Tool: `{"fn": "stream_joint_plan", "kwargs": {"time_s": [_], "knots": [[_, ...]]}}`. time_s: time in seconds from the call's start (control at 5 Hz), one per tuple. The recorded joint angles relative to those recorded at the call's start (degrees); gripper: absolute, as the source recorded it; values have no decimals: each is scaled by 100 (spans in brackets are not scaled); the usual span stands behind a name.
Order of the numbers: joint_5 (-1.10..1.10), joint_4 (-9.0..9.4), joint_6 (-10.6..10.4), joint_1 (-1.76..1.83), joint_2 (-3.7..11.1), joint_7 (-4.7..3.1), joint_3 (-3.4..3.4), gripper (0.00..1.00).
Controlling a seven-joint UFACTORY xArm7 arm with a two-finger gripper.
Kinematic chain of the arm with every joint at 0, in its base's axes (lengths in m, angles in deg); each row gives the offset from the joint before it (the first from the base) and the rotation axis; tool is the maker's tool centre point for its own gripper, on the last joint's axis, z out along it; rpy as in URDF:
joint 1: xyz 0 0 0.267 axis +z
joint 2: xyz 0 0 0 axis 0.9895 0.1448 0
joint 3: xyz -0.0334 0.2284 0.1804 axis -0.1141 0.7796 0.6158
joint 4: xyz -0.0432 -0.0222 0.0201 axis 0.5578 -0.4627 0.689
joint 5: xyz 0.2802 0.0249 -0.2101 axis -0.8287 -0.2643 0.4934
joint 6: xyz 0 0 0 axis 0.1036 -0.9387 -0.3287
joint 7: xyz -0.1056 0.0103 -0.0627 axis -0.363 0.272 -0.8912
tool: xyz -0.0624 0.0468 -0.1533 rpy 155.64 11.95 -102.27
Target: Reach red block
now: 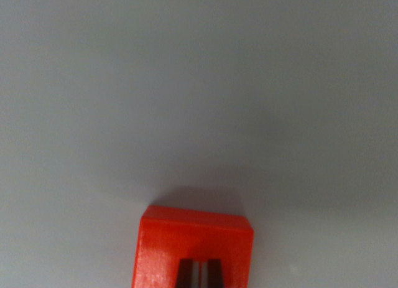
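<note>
Hovering right over the red block [196, 250], the gripper [199, 274] shows only as two dark fingertips w/ a thin pale gap between, nearly closed; can't tell if they touch the block or grip anything. Block sits near edge, centre. Risk, imo: tips coming down on the top face would shove or tip it. Beyond: bare grey table [199, 83], nothing blocking.

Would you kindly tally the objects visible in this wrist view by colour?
Red: 1, the red block, at the bottom edge on the plain grey surface
Other colours: 0
Total: 1
</note>
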Motion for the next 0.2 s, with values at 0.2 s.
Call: {"fn": "stream_joint_plan", "kwargs": {"time_s": [0.2], "knots": [[0,0,0,0,0,0,0,0]]}}
